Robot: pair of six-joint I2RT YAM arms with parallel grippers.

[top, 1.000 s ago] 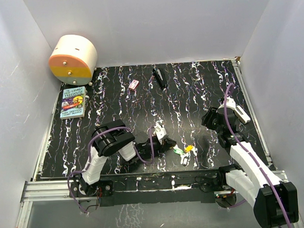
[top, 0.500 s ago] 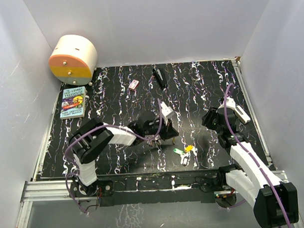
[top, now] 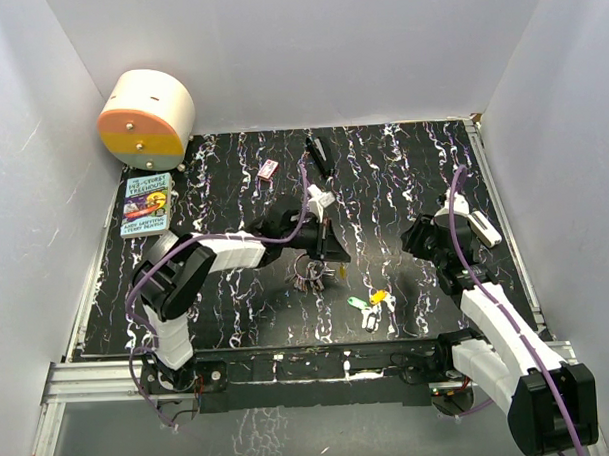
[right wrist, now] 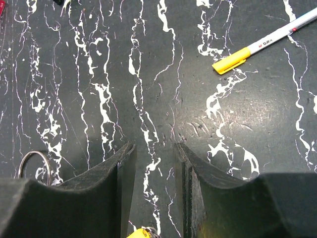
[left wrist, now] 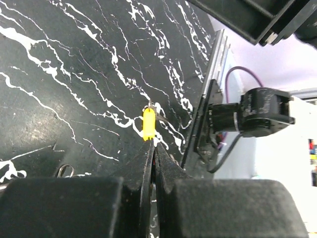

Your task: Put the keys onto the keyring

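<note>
You're still setting up: no key is threaded yet. Your left fingers (left wrist: 141, 171) are pressed shut just beside the keyring (top: 308, 276); they pinch a small yellow key. Your right fingers (right wrist: 114, 171) hang part-open and empty. The other keys (top: 367, 308) lie on the counter (top: 233, 190).

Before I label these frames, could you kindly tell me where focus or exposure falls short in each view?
Top view: evenly lit and sharp, though the keyring is tiny. Left wrist: left fingers blurred, yellow key sharp, background at right washed out. Right wrist: right fingers soft, pen crisp.
</note>
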